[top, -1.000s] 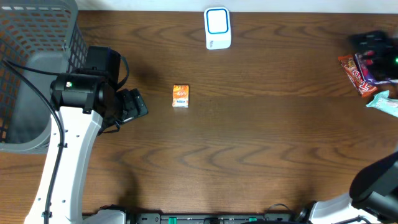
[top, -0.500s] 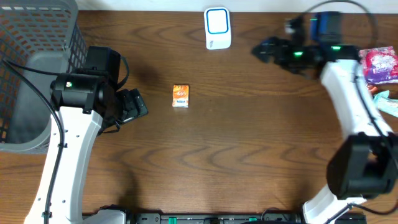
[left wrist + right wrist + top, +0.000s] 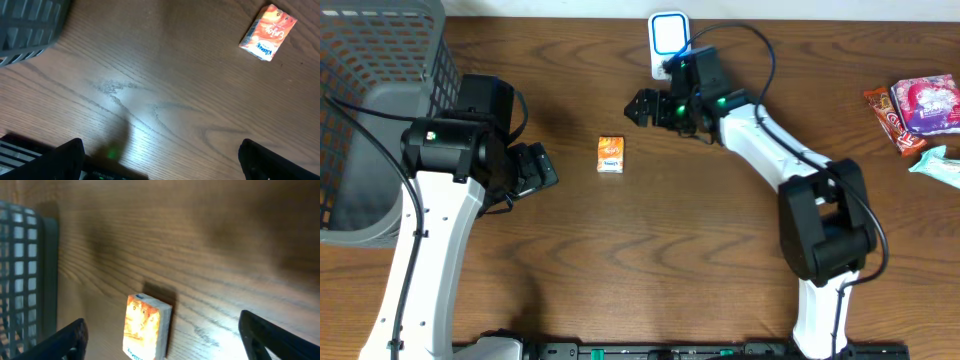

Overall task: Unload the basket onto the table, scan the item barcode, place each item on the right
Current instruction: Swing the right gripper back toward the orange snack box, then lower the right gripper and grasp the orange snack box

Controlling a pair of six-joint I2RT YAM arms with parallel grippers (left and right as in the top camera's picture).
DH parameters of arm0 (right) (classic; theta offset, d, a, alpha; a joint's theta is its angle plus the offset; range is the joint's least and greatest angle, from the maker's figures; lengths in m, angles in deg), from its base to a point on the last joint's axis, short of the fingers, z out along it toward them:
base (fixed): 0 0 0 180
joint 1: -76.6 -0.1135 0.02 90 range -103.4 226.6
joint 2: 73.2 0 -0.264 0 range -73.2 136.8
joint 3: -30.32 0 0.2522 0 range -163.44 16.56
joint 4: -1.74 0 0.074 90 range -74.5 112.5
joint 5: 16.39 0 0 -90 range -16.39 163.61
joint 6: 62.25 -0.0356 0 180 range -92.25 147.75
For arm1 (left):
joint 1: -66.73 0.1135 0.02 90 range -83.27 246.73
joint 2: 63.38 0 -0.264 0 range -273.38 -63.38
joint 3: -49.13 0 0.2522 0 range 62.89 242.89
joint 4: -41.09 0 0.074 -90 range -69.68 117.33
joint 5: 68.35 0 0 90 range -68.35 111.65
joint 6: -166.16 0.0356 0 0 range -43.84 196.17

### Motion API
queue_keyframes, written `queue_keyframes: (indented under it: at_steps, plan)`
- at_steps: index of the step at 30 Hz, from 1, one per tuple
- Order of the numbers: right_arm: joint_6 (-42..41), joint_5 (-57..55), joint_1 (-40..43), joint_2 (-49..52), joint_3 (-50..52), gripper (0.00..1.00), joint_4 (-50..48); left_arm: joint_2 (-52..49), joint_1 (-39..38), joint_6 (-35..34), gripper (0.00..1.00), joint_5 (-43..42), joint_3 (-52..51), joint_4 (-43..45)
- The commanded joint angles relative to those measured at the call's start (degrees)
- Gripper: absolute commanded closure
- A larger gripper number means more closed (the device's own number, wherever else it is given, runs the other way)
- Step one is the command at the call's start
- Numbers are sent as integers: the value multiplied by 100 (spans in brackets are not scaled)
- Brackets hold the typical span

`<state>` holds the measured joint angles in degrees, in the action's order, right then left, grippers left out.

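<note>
Basket [image 3: 432,62] far L, snack pkts [image 3: 920,105] far R; R arm [image 3: 760,137] overlaps scanner [image 3: 665,35].

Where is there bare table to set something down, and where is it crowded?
The widest bare stretch is the near half of the table, between the left arm and right arm. Also bare: the wood between the right arm and the snack packets. Crowded: around the orange Kleenex pack, flanked by the left gripper, right gripper and white scanner.

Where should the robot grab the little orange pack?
Probably best to pinch the orange pack across its two long edges, coming straight down from above. It lies flat, face up, with bare table all round, so there is room on both sides.
</note>
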<state>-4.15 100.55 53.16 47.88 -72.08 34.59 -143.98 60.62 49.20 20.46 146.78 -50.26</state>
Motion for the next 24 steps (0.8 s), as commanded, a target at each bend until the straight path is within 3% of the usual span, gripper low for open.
queue_keyframes:
  at_steps: [1,7,24]
  plan:
    - [-586,-24,-181,236,46,14,55,-26,20,17,2,33,22,-13]
    - [-575,11,-494,337,48,22,286,-26,20,17,2,31,22,-13]
    - [-581,-566,-833,345,57,27,647,-26,20,15,2,31,22,-13]
